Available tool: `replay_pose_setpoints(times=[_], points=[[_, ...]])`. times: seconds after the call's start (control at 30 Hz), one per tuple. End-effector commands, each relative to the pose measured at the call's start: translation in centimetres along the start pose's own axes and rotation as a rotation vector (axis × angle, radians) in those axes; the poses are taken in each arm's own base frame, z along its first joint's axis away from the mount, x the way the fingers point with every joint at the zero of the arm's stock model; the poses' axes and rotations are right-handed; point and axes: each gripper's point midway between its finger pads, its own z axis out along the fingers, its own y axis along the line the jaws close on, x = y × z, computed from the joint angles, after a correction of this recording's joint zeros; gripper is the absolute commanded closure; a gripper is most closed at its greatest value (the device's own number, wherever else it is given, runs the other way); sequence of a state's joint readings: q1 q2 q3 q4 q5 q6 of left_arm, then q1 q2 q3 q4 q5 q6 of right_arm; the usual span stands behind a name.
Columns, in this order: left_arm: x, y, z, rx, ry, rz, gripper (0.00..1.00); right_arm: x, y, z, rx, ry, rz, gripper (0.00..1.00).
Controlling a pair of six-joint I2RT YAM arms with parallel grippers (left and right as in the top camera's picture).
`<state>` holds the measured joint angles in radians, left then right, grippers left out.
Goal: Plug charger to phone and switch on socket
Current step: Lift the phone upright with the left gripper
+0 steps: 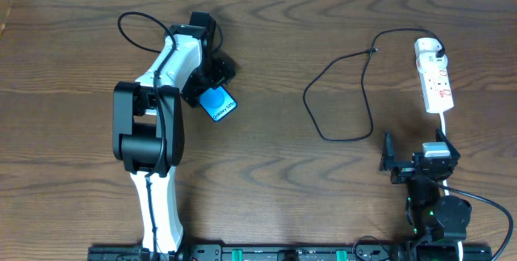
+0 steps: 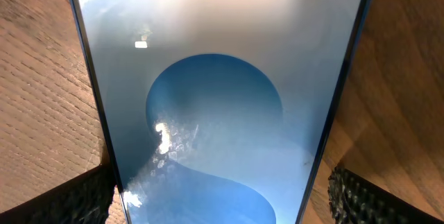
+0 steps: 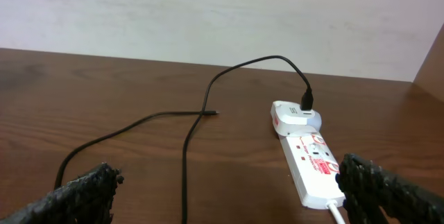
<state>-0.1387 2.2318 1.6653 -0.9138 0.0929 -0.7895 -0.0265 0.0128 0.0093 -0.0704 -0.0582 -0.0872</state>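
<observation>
Desk check first: you've got a dark brown wood-grain desk (image 1: 266, 172) filling the overhead view; a pale off-white wall (image 3: 208, 16) runs behind its far edge in the right wrist view; a black rail with green bits (image 1: 283, 253) lies along the near edge.

Your left hand (image 1: 216, 79) (image 2: 225, 200) is spread wide over the slim smartphone with the cyan-blue screen and blue oval (image 1: 216, 104) (image 2: 222, 113); the phone lies flat on the desk left of centre, between the two fingers; the right pad (image 2: 385, 196) shows bare wood between it and the phone's edge; the left pad (image 2: 69, 196) is just beside the other edge, and you can't tell contact there.

Your right hand (image 1: 418, 152) is spread too, holding nothing, raised at the right near edge and facing the narrow white power strip with red markings (image 1: 436, 83) (image 3: 316, 165); that strip lies at the far right, and its thick white cord (image 1: 443, 124) (image 3: 336, 213) runs back toward the hand.

The thin black charger cable (image 1: 371, 91) (image 3: 184, 182) loops loose on the desk between centre and strip; its white adapter plug (image 1: 426, 48) (image 3: 295, 116) sits at the strip's far end; the small plug tip (image 1: 374, 51) (image 3: 211, 114) lies free on the wood, well apart from the phone.
</observation>
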Motion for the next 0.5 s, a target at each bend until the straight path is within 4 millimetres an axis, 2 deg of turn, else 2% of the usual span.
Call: replay_pose_setpoints(times=[0.0, 0.47], points=[[1.00, 2.60, 4.43, -0.120, 0.043, -0.019, 0.02, 0.08, 0.10, 0.00, -0.003, -0.001, 0.011, 0.01], [0.93, 2.68, 4.42, -0.125, 0.038, -0.018, 0.07, 0.08, 0.10, 0.00, -0.003, -0.001, 0.011, 0.01]])
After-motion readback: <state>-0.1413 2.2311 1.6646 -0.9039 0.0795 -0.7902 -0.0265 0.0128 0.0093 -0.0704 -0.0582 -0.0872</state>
